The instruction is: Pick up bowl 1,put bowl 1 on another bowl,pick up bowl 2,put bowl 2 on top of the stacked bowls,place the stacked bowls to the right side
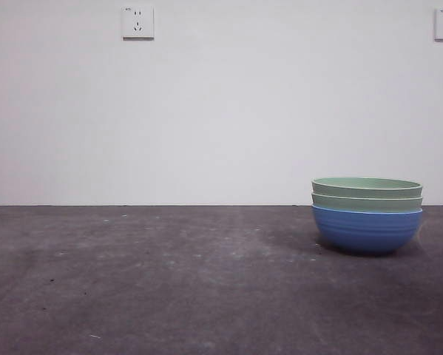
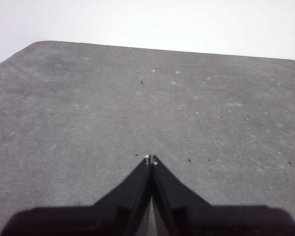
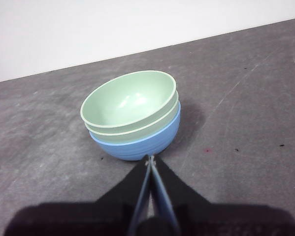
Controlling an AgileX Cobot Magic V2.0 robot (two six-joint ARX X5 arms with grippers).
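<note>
Right gripper [image 3: 151, 158], jaws closed on nothing, hangs just beside the stacked bowls [image 3: 132, 115], seemingly clear; withdrawing straight avoids nudging them. Left gripper [image 2: 150, 158] waits closed.

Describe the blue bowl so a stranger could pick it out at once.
On the dark grey table, look to the right side in the front view, where three bowls sit nested. The blue bowl is the bottom one, resting on the table. The two bowls nested inside it are pale green.

Dark grey scuffed table [image 1: 169, 288], the stacked bowls [image 1: 367, 214] resting on its right side
</note>
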